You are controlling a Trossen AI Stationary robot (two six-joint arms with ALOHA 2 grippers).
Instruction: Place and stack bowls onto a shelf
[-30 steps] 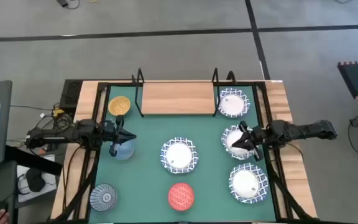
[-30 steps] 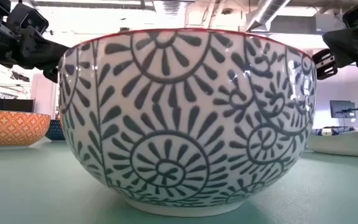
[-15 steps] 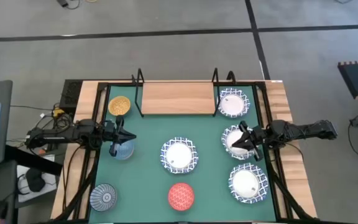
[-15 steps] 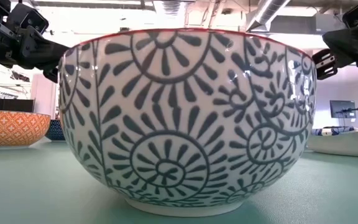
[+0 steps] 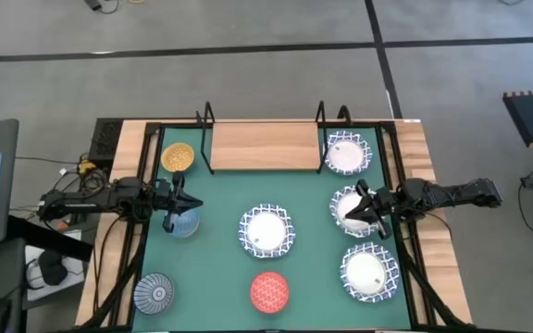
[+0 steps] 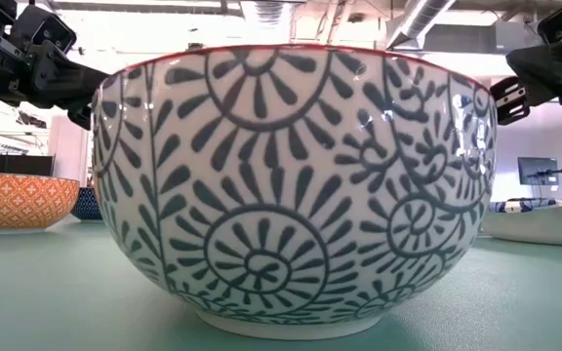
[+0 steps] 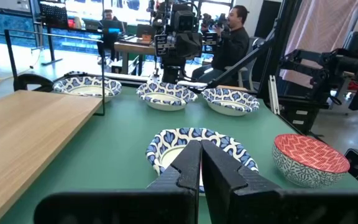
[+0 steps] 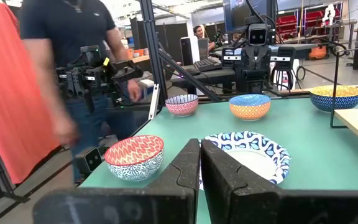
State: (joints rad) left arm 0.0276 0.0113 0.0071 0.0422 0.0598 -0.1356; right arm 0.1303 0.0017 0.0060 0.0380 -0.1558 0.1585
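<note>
Even, bright indoor light falls from overhead; ceiling strip lights (image 6: 261,12) show in the low view. Shadows on the green mat (image 5: 220,199) are faint and soft. White glints sit on the glossy side of the patterned bowl (image 6: 291,185) that fills the low view. Windows (image 7: 17,25) behind the left wrist view glare pale. A walking person (image 8: 67,74) is smeared by motion blur.

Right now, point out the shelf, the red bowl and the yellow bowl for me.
shelf (image 5: 265,146): high view, middle of the bare wooden plank.
red bowl (image 5: 269,290): high view, centre of its patterned inside.
yellow bowl (image 5: 177,156): high view, centre of its inside, beside the shelf's left end.
</note>
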